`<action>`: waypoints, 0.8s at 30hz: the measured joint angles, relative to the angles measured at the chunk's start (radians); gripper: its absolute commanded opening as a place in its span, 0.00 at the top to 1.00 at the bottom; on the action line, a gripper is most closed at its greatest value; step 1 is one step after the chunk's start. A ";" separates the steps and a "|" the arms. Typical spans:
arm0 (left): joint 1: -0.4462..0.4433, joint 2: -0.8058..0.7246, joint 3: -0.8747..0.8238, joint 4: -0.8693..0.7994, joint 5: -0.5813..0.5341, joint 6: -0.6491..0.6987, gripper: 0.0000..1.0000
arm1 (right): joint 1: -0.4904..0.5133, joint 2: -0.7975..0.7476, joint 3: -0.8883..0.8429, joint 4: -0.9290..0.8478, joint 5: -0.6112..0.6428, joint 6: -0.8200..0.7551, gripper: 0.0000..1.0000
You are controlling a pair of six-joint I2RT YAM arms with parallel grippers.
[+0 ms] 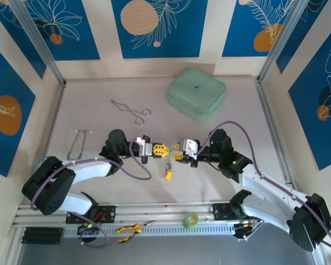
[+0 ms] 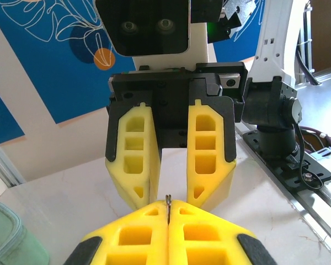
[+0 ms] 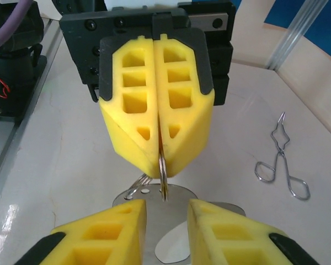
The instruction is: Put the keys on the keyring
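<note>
Left gripper [image 3: 160, 164] mid-frame is clamped on the thin silver metal keyring [image 3: 163, 181], I'm guessing to steady it edge-on for the right gripper [image 3: 166, 208], jaws apart, with the yellow-tagged silver key [image 1: 168, 174] just below.

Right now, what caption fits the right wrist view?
Left gripper pinches the keyring edge-on, facing the open right gripper; forceps lie off to the side.
</note>
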 measured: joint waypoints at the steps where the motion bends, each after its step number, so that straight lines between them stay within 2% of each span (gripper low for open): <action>1: 0.000 0.001 0.000 0.001 0.003 0.000 1.00 | 0.001 0.003 0.000 0.002 -0.003 0.000 0.77; 8: 0.000 0.002 0.000 0.017 0.018 0.000 1.00 | 0.018 0.035 0.000 0.026 -0.014 0.000 0.82; 18: 0.000 0.014 0.000 0.020 0.025 0.000 1.00 | 0.025 0.047 0.000 0.050 -0.010 0.000 0.82; 24: 0.000 0.017 0.000 0.024 0.027 0.008 1.00 | 0.025 0.028 0.000 0.042 -0.009 -0.008 0.95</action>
